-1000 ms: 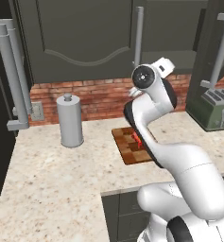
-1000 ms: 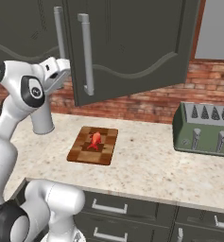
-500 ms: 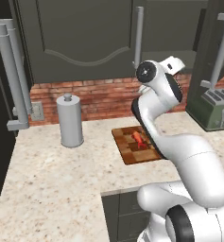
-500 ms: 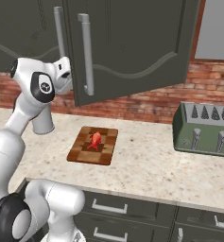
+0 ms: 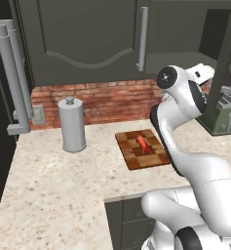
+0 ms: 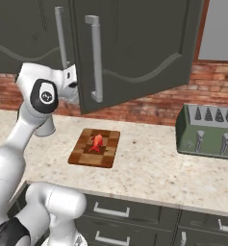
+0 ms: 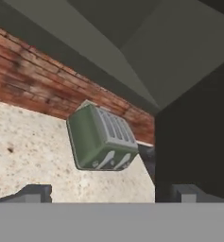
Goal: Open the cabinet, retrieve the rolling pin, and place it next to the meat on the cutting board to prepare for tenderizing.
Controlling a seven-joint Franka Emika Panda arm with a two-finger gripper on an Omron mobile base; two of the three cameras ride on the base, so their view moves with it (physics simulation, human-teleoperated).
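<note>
Rising from the lower left of the right base view, the white arm lifts its gripper [image 6: 73, 82] to the edge of the swung-out cabinet [image 6: 134, 48] door, just left of the door's long grey bar handle [image 6: 94, 57]. The hand sits tucked against the door's inner side, apparently to push the panel wider so the shelves can be reached. In the hand view the two dark finger tips [image 7: 35, 193] stand well apart at the bottom with nothing between them, so the fingers are released and carry nothing.

At mid-frame on the speckled counter [image 6: 149, 168] lies the checkered cutting board [image 6: 95, 148], with the meat [image 6: 96, 141] resting near its centre; bare board lies on either side of the chunk, leaving space for the tool to be laid alongside.

Further back, a grey metal canister [image 5: 72, 124] stands at left of centre in the left base view, against the brick wall [image 5: 107, 100], and a green toaster [image 6: 209, 132] sits at right in the right base view. The rolling pin cannot be made out; it is presumably inside the cabinet, whose interior is only partly visible, so retrieval has not yet begun.
</note>
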